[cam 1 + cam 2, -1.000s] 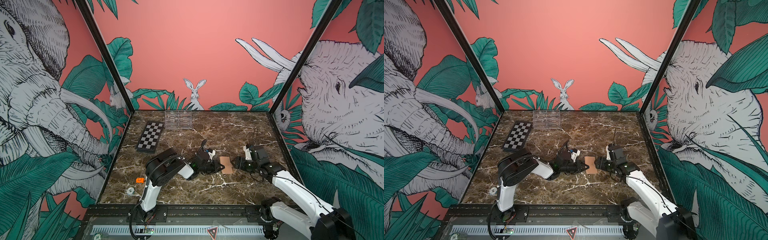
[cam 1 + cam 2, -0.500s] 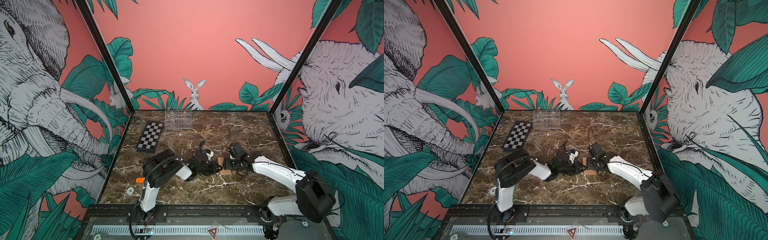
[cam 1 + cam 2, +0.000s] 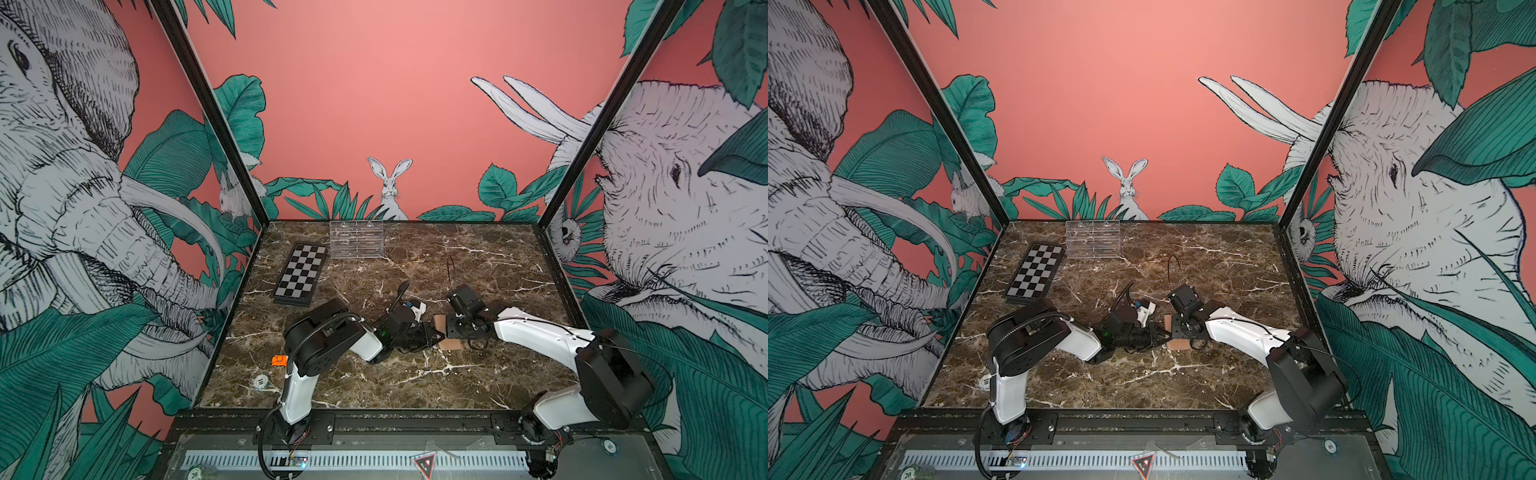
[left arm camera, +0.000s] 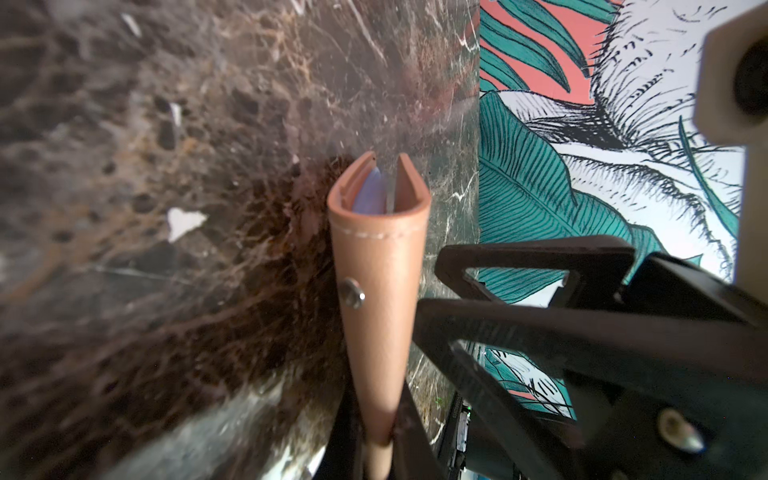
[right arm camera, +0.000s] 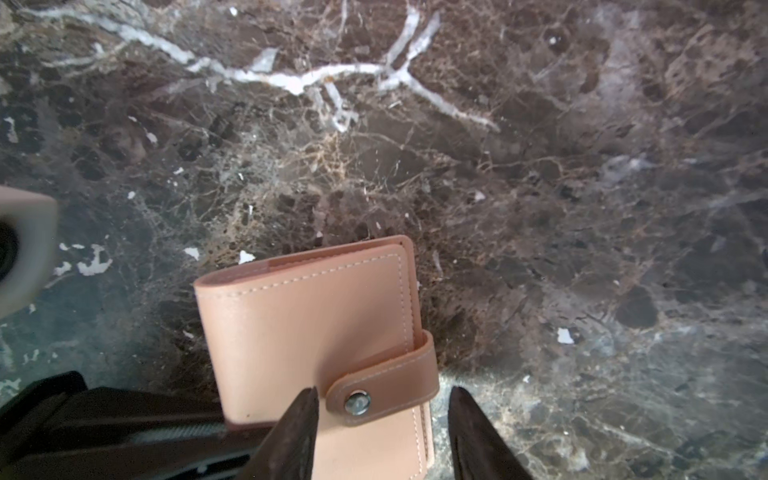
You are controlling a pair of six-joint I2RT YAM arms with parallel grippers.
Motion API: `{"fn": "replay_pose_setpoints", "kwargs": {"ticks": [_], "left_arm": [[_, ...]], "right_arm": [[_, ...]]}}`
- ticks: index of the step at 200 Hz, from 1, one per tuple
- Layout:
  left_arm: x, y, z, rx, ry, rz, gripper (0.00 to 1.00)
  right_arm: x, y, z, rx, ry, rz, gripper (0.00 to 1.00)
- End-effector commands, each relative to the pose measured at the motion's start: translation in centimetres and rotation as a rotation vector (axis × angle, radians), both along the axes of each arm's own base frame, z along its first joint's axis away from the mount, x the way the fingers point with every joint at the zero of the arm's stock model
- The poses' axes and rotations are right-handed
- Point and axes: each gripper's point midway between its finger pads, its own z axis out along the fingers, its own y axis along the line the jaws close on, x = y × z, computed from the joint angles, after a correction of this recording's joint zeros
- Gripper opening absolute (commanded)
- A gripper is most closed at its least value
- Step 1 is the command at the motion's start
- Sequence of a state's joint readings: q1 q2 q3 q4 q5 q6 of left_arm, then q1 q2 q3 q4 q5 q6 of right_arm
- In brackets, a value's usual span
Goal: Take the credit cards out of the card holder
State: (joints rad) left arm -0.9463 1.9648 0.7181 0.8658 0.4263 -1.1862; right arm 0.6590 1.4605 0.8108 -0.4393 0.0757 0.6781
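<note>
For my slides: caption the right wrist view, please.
Open right gripper straddles the snap tab of the closed card holder, marble table behind.

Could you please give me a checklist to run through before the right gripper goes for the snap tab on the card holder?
1. The left gripper is shut on the card holder: ok.
2. The right gripper is open, jaws either side of the snap tab: ok.
3. The snap tab is unfastened: not ok, it is buttoned.
4. The credit cards are inside the card holder: ok, a pale blue edge shows.
5. The card holder is clear of the table: cannot tell.
</note>
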Motion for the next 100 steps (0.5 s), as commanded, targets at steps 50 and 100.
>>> {"fn": "replay_pose_setpoints", "kwargs": {"ticks": [50,100], "left_arm": [[0.0,0.4,0.4,0.010,-0.013,0.013,0.00],[0.0,0.5,0.5,0.021,-0.022,0.010,0.00]], "right_arm": [[-0.5,-0.3,-1.0,-0.071,0.021,0.003,0.49],[-0.5,-2.1,-2.2,-0.202,0.030,-0.015,0.40]]}}
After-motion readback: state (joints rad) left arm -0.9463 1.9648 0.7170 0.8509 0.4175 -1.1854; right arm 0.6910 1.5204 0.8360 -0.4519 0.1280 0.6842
